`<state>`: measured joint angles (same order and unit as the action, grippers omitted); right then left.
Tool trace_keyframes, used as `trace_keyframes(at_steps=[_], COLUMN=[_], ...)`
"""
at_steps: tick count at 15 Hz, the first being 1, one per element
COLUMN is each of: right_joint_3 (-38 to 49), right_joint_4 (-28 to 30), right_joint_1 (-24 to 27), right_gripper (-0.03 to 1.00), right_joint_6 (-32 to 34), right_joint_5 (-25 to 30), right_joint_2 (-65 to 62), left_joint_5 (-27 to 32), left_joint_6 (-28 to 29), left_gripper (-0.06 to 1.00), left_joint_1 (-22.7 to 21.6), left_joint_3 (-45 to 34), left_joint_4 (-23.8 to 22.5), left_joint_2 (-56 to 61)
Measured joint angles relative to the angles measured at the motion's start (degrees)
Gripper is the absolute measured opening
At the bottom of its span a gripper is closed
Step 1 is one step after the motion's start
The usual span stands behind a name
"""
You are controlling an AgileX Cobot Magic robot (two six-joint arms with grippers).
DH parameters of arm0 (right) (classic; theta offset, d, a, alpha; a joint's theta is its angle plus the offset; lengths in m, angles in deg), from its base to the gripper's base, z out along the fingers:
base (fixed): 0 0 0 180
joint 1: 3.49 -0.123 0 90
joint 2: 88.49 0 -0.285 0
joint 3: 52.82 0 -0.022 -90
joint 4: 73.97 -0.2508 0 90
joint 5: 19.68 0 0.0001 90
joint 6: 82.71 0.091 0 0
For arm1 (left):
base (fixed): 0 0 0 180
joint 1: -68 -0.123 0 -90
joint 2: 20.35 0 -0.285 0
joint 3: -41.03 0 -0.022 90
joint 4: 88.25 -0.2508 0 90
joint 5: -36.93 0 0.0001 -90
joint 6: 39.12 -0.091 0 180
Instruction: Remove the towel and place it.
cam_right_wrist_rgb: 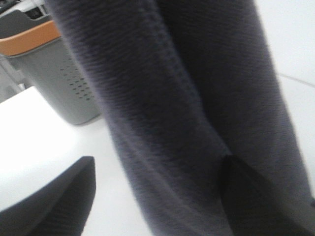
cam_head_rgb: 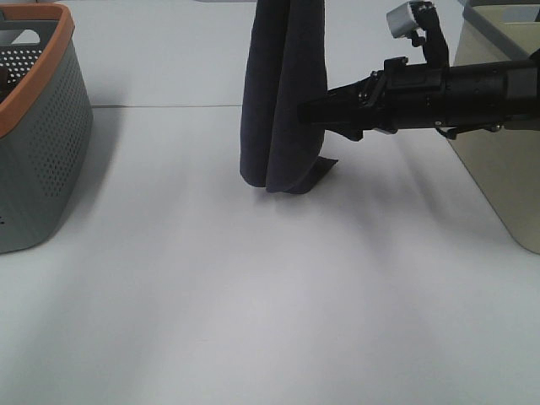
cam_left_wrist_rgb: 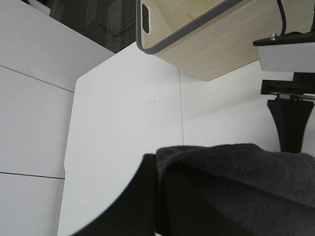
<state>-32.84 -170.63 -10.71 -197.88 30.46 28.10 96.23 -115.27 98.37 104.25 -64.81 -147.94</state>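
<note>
The towel [cam_head_rgb: 283, 101] is a dark navy cloth hanging in long folds from above the exterior view, with its lower end resting on the white table [cam_head_rgb: 253, 321]. My left gripper [cam_left_wrist_rgb: 157, 206] is shut on the towel [cam_left_wrist_rgb: 236, 167] at its top and is outside the exterior view. My right gripper [cam_head_rgb: 310, 114] reaches in from the right at mid-height of the cloth. In the right wrist view its fingers [cam_right_wrist_rgb: 54, 201] stand apart on either side of the towel [cam_right_wrist_rgb: 172, 98], so my right gripper [cam_right_wrist_rgb: 157, 206] is open.
A grey perforated basket with an orange rim [cam_head_rgb: 38, 126] stands at the left edge of the table. A beige bin [cam_head_rgb: 498, 152] stands at the right, behind my right arm. White tabletop stretches in front of the towel.
</note>
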Motion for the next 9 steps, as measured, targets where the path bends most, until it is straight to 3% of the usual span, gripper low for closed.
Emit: trace_keyframes(at_steps=[5,8,9], right_joint_3=[0.0,-0.1,-0.2], right_joint_4=[13.5,14.6,14.1], right_joint_1=[-0.1,-2.1,-3.8], right_gripper=[0.66,0.65,0.65], right_joint_6=[18.7,17.9,14.7], right_joint_5=[7.7,2.4,-2.6], right_joint_2=[0.0,-0.1,-0.1], left_joint_5=[0.0,0.0,0.0], left_joint_6=[0.0,0.0,0.2], left_gripper=[0.0,0.0,0.0], left_joint_1=[0.0,0.0,0.0], left_joint_3=[0.0,0.0,0.0], left_joint_4=[-0.3,-0.3,-0.3], left_joint_2=[0.0,0.0,0.0])
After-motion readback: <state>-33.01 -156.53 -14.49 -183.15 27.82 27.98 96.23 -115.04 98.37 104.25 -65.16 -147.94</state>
